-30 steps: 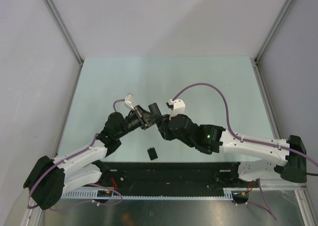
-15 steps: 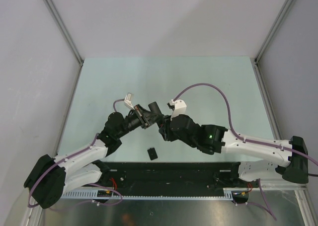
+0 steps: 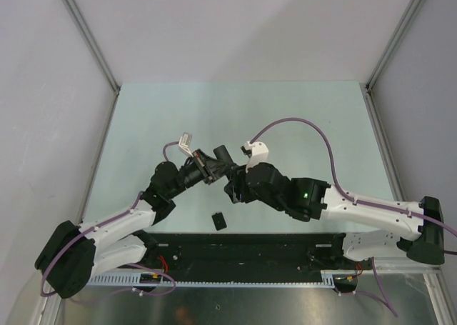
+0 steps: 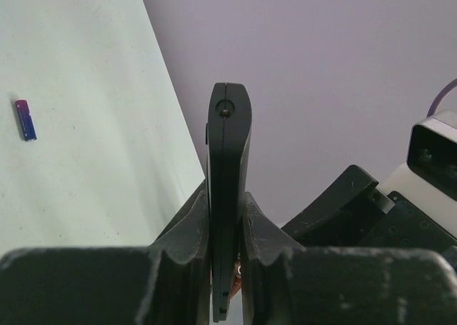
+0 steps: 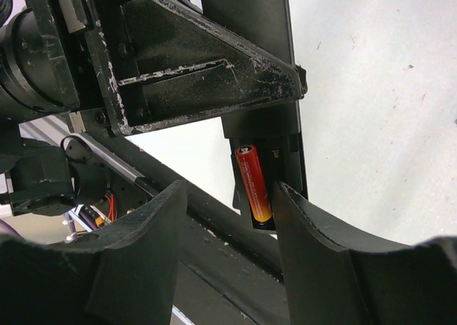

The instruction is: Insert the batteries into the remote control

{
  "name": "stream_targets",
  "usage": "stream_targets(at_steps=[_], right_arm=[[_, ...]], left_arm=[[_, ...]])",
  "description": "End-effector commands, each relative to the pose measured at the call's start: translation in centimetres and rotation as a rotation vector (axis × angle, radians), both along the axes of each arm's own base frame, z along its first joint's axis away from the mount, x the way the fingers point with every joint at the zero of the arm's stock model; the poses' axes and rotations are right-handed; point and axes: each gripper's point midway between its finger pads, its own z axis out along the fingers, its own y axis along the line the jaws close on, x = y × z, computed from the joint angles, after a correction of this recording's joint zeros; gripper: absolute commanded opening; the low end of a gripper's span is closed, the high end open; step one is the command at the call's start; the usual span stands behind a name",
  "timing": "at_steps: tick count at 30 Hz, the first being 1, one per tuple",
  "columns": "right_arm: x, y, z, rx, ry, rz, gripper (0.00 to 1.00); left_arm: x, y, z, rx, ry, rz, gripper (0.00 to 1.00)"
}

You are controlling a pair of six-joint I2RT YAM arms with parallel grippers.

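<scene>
Nearest the arm bases, a small black cover piece (image 3: 219,220) lies flat on the pale green table (image 3: 300,111). Just beyond it, the two grippers meet above the table. The left gripper (image 4: 227,200) is clamped on the remote control (image 4: 228,146), which sits edge-on between its fingers with much of its length projecting past the fingertips. The right gripper (image 5: 229,188) has its fingers spread, one to each side of the remote's open battery bay. The red-orange battery (image 5: 253,184) lies in that bay. Farther out, the dark blue-purple battery (image 4: 25,120) lies alone on the table, well apart from the remote control.
</scene>
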Motion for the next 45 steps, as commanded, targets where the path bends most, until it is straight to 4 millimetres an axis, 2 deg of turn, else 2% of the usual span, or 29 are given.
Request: stream_targets(at_steps=[1,8,17,25,45], right_arm=[[-0.3,-1.6,-0.4,-0.047,0.031,-0.016,0.57],[0.3,-2.2,-0.2,-0.05,0.022,-0.04,0.55],[0.8,-2.6,-0.1,-0.055,0.009,-0.064,0.39],[1.2,-3.0,0.7,-0.038,-0.01,-0.086,0.51],[2.0,-3.6,-0.3,-0.155,-0.055,-0.108,0.54]], left_arm=[[-0.3,0.0,5.6,-0.152,-0.114,-0.007,0.0],[-0.3,0.1,5.6,-0.152,-0.114,-0.007,0.0],[-0.5,0.1,5.8,-0.158,-0.118,-0.011,0.0],[-0.6,0.2,5.5,-0.154,-0.113,-0.012,0.0],[-0.8,-0.3,4.9,-0.169,-0.04,-0.052,0.0]])
